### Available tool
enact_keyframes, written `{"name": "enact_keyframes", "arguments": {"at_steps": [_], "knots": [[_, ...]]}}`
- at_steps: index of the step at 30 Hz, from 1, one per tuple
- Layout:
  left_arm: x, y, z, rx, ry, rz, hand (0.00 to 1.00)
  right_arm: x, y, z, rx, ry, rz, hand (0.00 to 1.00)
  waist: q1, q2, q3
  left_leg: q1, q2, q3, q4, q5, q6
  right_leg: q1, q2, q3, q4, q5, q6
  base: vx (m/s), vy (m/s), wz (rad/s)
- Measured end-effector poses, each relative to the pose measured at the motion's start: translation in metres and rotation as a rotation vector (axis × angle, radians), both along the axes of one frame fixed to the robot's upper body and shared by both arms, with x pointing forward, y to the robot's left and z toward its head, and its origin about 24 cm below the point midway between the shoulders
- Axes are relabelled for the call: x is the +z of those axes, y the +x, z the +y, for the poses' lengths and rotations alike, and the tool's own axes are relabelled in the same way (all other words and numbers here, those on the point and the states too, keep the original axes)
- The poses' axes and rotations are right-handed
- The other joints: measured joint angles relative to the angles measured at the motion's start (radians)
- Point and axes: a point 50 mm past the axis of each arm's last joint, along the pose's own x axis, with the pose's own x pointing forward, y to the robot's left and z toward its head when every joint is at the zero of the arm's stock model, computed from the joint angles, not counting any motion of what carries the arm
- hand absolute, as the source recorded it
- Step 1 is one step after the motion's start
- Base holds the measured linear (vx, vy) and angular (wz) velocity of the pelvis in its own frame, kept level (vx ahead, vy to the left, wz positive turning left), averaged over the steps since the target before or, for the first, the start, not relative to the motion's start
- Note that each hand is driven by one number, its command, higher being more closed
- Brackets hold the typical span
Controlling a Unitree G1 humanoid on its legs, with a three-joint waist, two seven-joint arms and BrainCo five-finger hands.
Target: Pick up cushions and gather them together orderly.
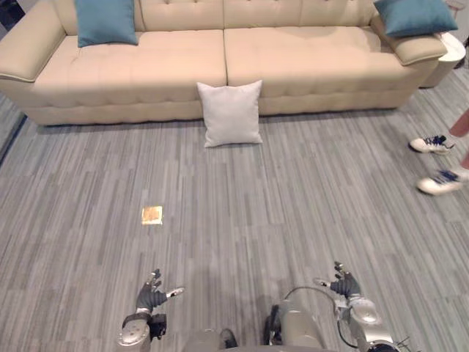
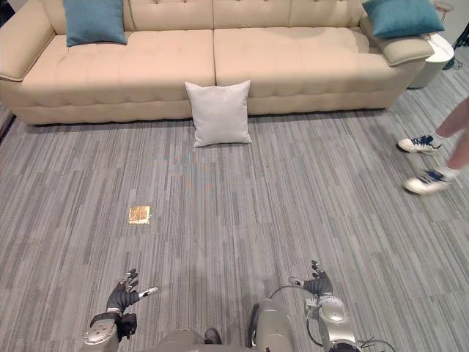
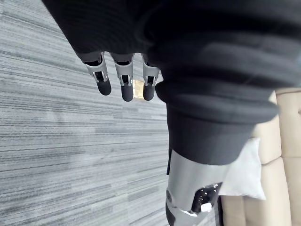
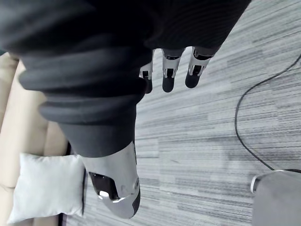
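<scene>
Teal cushion [image 1: 106, 20] sat far left on sofa [image 1: 293, 62]; left hand [image 1: 152, 295] far from it, fingers slack, empty; white cushion [image 1: 231, 112] leaned on sofa front, on floor [image 1: 293, 205]; right hand [image 1: 343, 284] likewise open, empty; second teal cushion [image 1: 414, 16] on far-right sofa arm. Looked like approach step: next needed closing on white cushion

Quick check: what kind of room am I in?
Probably a living room or lounge: a long beige sofa, the left teal cushion and right teal cushion at its ends, a white cushion standing against its front on the grey floor.
</scene>
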Motion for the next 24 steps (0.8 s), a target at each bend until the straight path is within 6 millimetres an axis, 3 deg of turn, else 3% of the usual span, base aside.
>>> {"name": "enact_keyframes", "arguments": {"at_steps": [1,2,3,4,5,6,7,8,9,10,12,14,15,16,17,18,19,20,22,23,24], "knots": [[0.001,0.004,-0.001,-0.005,-0.002,-0.009,0.00,0.001,-0.001,0.000,0.001,-0.005,-0.008,0.00,-0.013,0.001,0.004,0.036,0.008,-0.022,-0.037,0.010,-0.034,-0.015,0.016,0.002,-0.123,0.083,-0.004,0.58,-0.139,0.64],[0.001,0.004,0.000,-0.003,0.003,-0.010,0.00,0.001,-0.002,0.000,0.009,-0.010,-0.007,0.00,-0.019,-0.023,0.001,0.079,0.009,-0.038,-0.050,0.000,-0.070,-0.025,0.017,0.006,-0.191,0.187,-0.039,0.62,-0.168,0.63],[0.000,0.003,-0.001,0.001,0.000,-0.002,0.00,0.001,-0.004,0.000,0.013,-0.016,-0.004,0.00,-0.025,-0.021,0.002,0.098,0.015,-0.049,-0.046,-0.011,-0.089,-0.025,0.011,0.012,-0.164,0.266,-0.095,0.78,-0.244,0.38],[-0.002,0.004,-0.006,0.005,-0.015,-0.002,0.00,0.004,0.001,-0.001,0.014,-0.022,-0.016,0.00,-0.024,0.006,0.009,0.098,0.049,-0.056,-0.013,0.004,-0.131,-0.042,0.011,-0.011,-0.066,0.197,-0.125,0.65,-0.233,0.37],[-0.003,0.004,-0.009,0.004,-0.022,-0.001,0.00,0.008,0.006,0.001,0.024,-0.022,-0.045,0.00,-0.037,0.003,0.009,0.058,0.058,-0.062,0.091,0.048,-0.190,-0.034,-0.001,-0.017,-0.026,0.122,-0.120,0.76,-0.296,0.22],[-0.004,0.003,-0.010,0.007,-0.028,0.004,0.00,0.010,0.007,0.002,0.032,-0.025,-0.052,0.00,-0.037,0.004,0.010,0.025,0.070,-0.063,0.177,0.079,-0.190,-0.017,0.001,-0.018,-0.022,0.100,-0.124,0.62,-0.278,0.20],[-0.007,0.000,-0.013,0.012,-0.040,0.019,0.00,0.010,0.009,0.004,0.047,-0.028,-0.056,0.00,-0.033,0.012,0.016,-0.061,0.122,-0.061,0.410,0.190,-0.189,0.057,0.017,-0.025,-0.057,0.070,-0.128,0.62,-0.269,0.02],[-0.009,-0.003,-0.014,0.015,-0.045,0.026,0.00,0.010,0.010,0.006,0.060,-0.029,-0.056,0.00,-0.026,0.016,0.018,-0.109,0.157,-0.059,0.535,0.224,-0.188,0.103,0.032,-0.029,-0.092,0.065,-0.131,0.59,-0.225,-0.12],[-0.011,-0.005,-0.014,0.014,-0.052,0.035,0.00,0.010,0.011,0.010,0.075,-0.027,-0.063,0.00,-0.009,0.015,0.027,-0.190,0.211,-0.043,0.749,0.192,-0.142,0.200,0.066,-0.021,-0.164,0.062,-0.136,0.54,-0.167,-0.29],[-0.011,-0.006,-0.015,0.016,-0.055,0.036,0.00,0.010,0.013,0.013,0.079,-0.022,-0.073,0.00,0.007,-0.001,0.037,-0.263,0.229,-0.030,0.856,0.162,-0.100,0.288,0.077,-0.008,-0.233,0.061,-0.137,0.52,-0.127,-0.31],[-0.011,-0.005,-0.015,0.014,-0.057,0.032,0.00,0.011,0.015,0.015,0.075,-0.015,-0.081,0.00,0.019,-0.020,0.047,-0.378,0.230,0.016,0.844,0.138,-0.061,0.405,0.078,-0.001,-0.341,0.055,-0.127,0.49,-0.074,-0.09],[-0.010,-0.006,-0.014,0.017,-0.056,0.032,0.00,0.015,0.021,0.016,0.077,-0.012,-0.099,0.00,0.030,-0.032,0.054,-0.492,0.192,0.030,0.665,0.130,-0.048,0.479,0.079,0.020,-0.421,0.049,-0.115,0.47,-0.011,-0.29],[-0.011,-0.006,-0.015,0.021,-0.059,0.033,0.00,0.016,0.024,0.016,0.071,-0.009,-0.108,0.00,0.053,-0.034,0.056,-0.531,0.148,0.009,0.447,0.145,-0.070,0.507,0.075,0.051,-0.448,0.048,-0.098,0.60,0.120,-0.79],[-0.013,-0.010,-0.015,0.030,-0.064,0.043,0.00,0.017,0.026,0.016,0.068,-0.010,-0.114,0.00,0.074,-0.031,0.057,-0.541,0.108,-0.035,0.196,0.200,-0.108,0.547,0.070,0.077,-0.477,0.034,-0.074,0.63,0.166,-0.83],[-0.014,-0.012,-0.016,0.032,-0.066,0.049,0.00,0.017,0.026,0.016,0.067,-0.010,-0.110,0.00,0.077,-0.027,0.055,-0.537,0.097,-0.053,0.087,0.236,-0.125,0.570,0.070,0.089,-0.492,0.025,-0.060,0.67,0.261,-0.77],[-0.015,-0.017,-0.015,0.037,-0.065,0.061,0.00,0.015,0.024,0.016,0.065,-0.010,-0.103,0.00,0.085,-0.022,0.054,-0.536,0.093,-0.073,-0.016,0.326,-0.128,0.618,0.069,0.111,-0.514,-0.001,-0.031,0.47,0.228,-0.68],[-0.017,-0.019,-0.013,0.042,-0.061,0.071,0.00,0.012,0.021,0.019,0.062,-0.003,-0.091,0.00,0.098,-0.040,0.044,-0.536,0.078,-0.069,0.032,0.388,-0.090,0.638,0.057,0.131,-0.517,-0.022,-0.021,0.72,0.313,-0.63],[-0.015,-0.015,-0.015,0.050,-0.067,0.057,0.00,0.008,0.014,0.021,0.056,0.007,-0.073,0.00,0.100,-0.078,0.020,-0.553,0.032,-0.080,0.094,0.364,-0.027,0.616,-0.001,0.135,-0.438,-0.039,-0.017,0.63,0.240,-0.34],[-0.015,-0.013,-0.020,0.042,-0.082,0.050,0.00,0.007,0.013,0.020,0.053,0.007,-0.069,0.00,0.089,-0.086,0.017,-0.547,0.014,-0.069,0.179,0.300,0.039,0.549,-0.053,0.142,-0.230,-0.046,0.013,0.65,0.239,-0.03],[-0.018,-0.016,-0.021,0.043,-0.085,0.066,0.00,0.005,0.011,0.022,0.057,0.012,-0.060,0.00,0.066,-0.090,0.018,-0.488,-0.015,-0.064,0.216,0.226,0.062,0.442,-0.112,0.171,0.101,0.042,0.136,0.64,0.252,0.16],[-0.018,-0.016,-0.020,0.039,-0.081,0.069,0.00,0.004,0.010,0.024,0.061,0.015,-0.056,0.00,0.057,-0.091,0.019,-0.453,-0.028,-0.064,0.215,0.204,0.070,0.399,-0.132,0.186,0.235,0.060,0.177,0.63,0.237,0.25]]}}
